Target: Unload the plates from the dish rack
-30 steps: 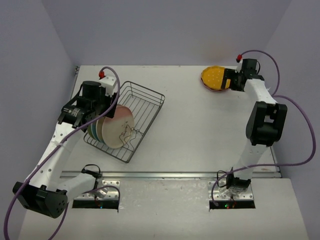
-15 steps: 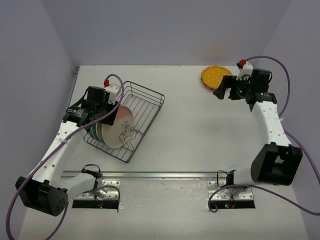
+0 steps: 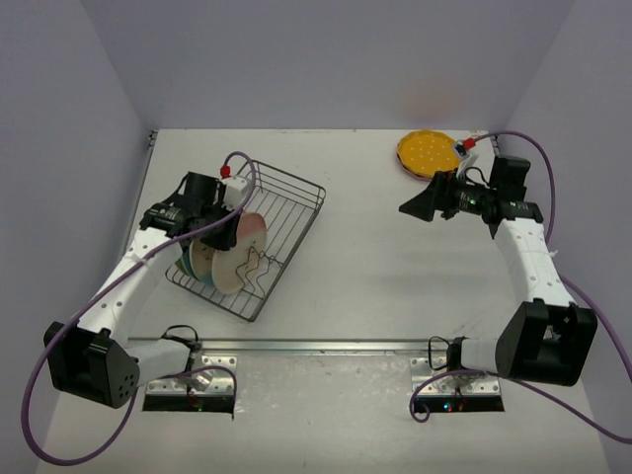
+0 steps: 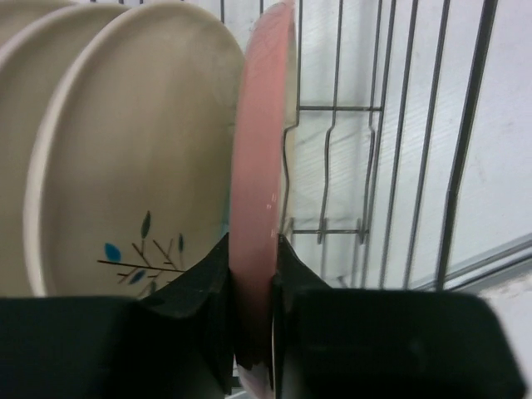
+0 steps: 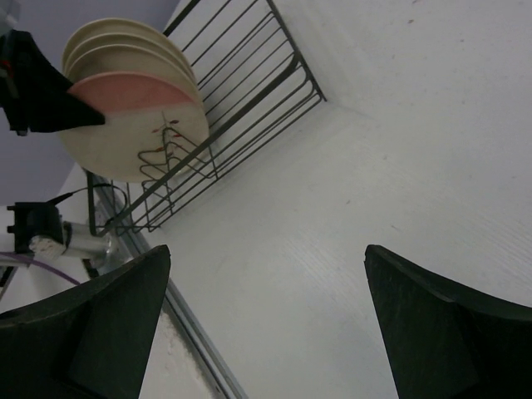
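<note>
The grey wire dish rack lies at the left of the table with several plates standing on edge at its near end. My left gripper is shut on the top rim of the front plate, its face pink at the top and cream below. The left wrist view shows that pink rim pinched between both pads of the gripper, and a cream plate with blue leaves behind it. An orange-yellow dotted plate lies flat at the back right. My right gripper hangs open and empty just in front of it, over bare table.
A metal rail runs along the table's near edge by the arm bases. Purple-grey walls close off the left, back and right. The far half of the rack holds no plates.
My left gripper has reached further over the rack and shut on the pink plate's rim. The right arm has swung away from the orange-yellow plate toward the table's middle, still open.
</note>
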Robot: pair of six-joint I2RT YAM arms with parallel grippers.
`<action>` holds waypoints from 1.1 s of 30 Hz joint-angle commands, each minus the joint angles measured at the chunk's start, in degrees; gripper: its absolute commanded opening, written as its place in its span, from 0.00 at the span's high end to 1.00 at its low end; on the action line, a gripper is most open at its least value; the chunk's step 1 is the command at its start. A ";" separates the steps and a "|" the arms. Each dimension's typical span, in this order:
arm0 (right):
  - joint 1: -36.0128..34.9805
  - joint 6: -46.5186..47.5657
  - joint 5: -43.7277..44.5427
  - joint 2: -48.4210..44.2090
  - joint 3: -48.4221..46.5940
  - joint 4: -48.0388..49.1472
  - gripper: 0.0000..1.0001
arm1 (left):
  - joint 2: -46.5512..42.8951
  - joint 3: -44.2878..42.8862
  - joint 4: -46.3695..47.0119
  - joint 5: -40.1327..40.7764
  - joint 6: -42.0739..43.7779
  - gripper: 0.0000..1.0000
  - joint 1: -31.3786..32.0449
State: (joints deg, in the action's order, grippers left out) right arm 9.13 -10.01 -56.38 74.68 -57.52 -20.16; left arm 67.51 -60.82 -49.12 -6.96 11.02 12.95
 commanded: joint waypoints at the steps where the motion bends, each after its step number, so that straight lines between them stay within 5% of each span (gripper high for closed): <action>1: -0.17 -2.80 -8.35 -1.55 1.79 5.18 0.02 | -1.48 -1.04 0.89 -5.53 -0.65 1.00 0.15; 7: -0.28 -0.14 -10.83 -2.26 2.22 5.15 0.02 | -2.84 -6.25 -0.77 -3.78 0.77 1.00 0.15; 13: -0.53 9.83 -14.72 -3.15 -0.35 0.47 0.01 | -0.67 -26.19 -7.18 -4.62 2.88 1.00 0.16; 17: -1.36 11.98 -12.83 -4.30 -1.42 2.32 0.01 | -0.98 -35.73 -9.60 -13.28 6.24 1.00 0.23; 24: -11.55 12.20 -7.43 -4.60 -4.74 5.55 0.01 | -5.40 -29.39 -7.65 -39.35 8.29 1.00 0.32; 33: -32.58 5.88 0.69 0.15 -5.94 10.75 0.01 | -7.92 -22.94 0.61 -53.23 5.29 1.00 0.32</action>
State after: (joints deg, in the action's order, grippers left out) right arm -18.10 -2.04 -60.70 72.39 -61.22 -13.99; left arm 61.37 -82.56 -58.95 -47.36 17.54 13.43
